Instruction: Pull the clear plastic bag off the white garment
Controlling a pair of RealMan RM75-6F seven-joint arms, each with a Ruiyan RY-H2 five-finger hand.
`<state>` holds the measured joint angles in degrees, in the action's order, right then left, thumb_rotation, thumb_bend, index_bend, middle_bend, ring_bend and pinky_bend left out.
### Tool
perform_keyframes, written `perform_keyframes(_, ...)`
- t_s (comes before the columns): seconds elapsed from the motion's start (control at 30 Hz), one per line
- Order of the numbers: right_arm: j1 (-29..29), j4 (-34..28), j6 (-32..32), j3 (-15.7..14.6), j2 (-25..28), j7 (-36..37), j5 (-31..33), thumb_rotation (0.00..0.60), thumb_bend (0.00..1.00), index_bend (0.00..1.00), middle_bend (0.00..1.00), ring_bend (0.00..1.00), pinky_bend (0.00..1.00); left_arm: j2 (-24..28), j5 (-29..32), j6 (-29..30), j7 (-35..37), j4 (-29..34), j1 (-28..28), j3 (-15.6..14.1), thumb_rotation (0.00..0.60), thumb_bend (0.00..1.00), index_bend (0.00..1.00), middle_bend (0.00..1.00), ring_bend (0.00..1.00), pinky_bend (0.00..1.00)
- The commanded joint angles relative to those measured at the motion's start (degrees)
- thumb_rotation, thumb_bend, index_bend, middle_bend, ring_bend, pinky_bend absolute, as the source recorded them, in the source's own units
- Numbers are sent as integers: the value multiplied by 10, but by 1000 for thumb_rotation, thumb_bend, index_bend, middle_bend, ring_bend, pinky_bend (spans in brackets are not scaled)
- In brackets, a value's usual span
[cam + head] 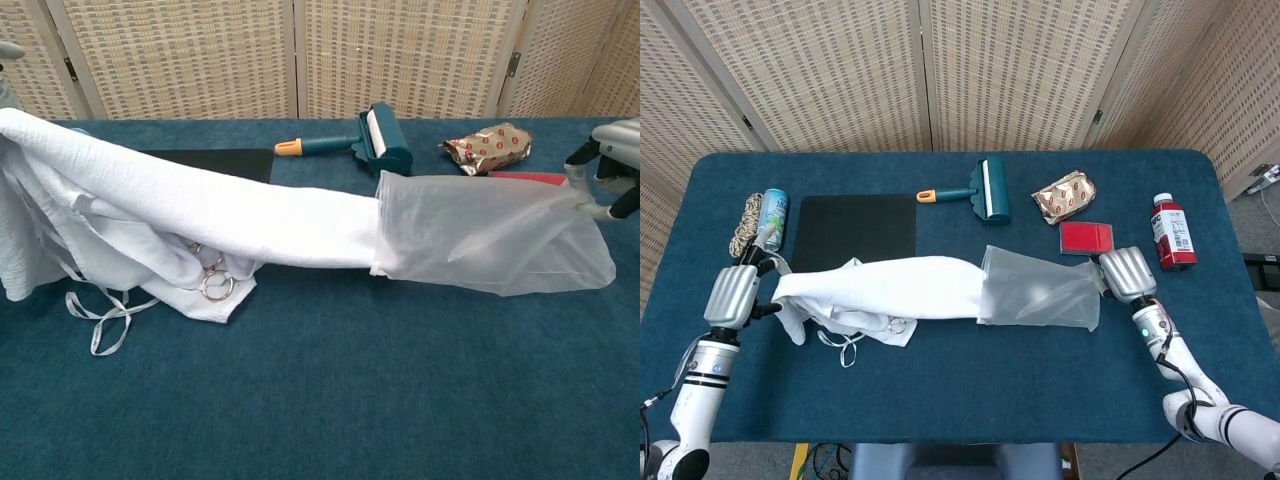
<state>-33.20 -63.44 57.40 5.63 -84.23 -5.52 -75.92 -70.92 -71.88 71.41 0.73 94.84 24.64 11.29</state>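
Head view first: your left hand [732, 295] sits at the left edge of the blue table [970, 390], its fingers clamped on the end of the white garment [890, 290]. From there the garment stretches rightward across the middle of the table, with loose folds, ties and metal rings [895, 324] lying under it near your left hand. Its far end is tucked a little way inside the mouth of the clear plastic bag [1040, 298]. Your right hand [1125, 274] pinches the bag's closed end, just in front of the red card [1086, 238]. Behind the garment lies a black mat [855, 228]. A drink can [770, 218] and a coil of rope [743, 222] lie just behind your left hand. Further back you have a teal lint roller [985, 189] and a foil snack packet [1064, 197], and a white-capped red bottle [1172, 231] stands right of your right hand.

Chest view next: the garment [200, 215] hangs lifted from the upper left corner, sloping down to the bag [490, 245]; only a short end of cloth remains inside the mouth. Your right hand [615, 160] shows at the right edge with fingers closed on the bag's end. Your left hand is barely in frame here, so this view cannot tell you its grip. The rings [212, 285] and ties [100, 320] rest on the table [350, 400].
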Motion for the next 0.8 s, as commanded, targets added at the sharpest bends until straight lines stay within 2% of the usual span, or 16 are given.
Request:
perform_keyframes(0.03, 1, 0, 0, 1, 0, 0, 0, 600, 366, 644, 1000, 1000, 1000, 1, 2, 1, 5, -3, -4, 0, 600, 527, 745, 15, 0, 212)
perform_keyframes(0.67, 20, -4, 7, 3, 20, 0, 3, 600, 363, 645, 1000, 1000, 1000, -3, 1, 3, 22, -16, -20, -7, 600, 527, 745, 16, 0, 218)
perform_keyframes(0.73, 23, -7, 12, 6, 21, 3, 4, 600, 312, 637, 1000, 1000, 1000, -7, -1, 2, 21, -16, -19, -8, 600, 527, 741, 16, 0, 218)
perform_keyframes(0.77, 24, -8, 15, 6, 21, 4, 3, 600, 255, 615, 1000, 1000, 1000, -8, -3, 1, 21, -15, -18, -8, 600, 527, 727, 16, 0, 218)
perform_keyframes(0.8, 25, -10, 16, 6, 21, 6, 2, 600, 156, 566, 1000, 1000, 1000, -9, -7, 0, 21, -14, -17, -9, 600, 528, 702, 16, 0, 218)
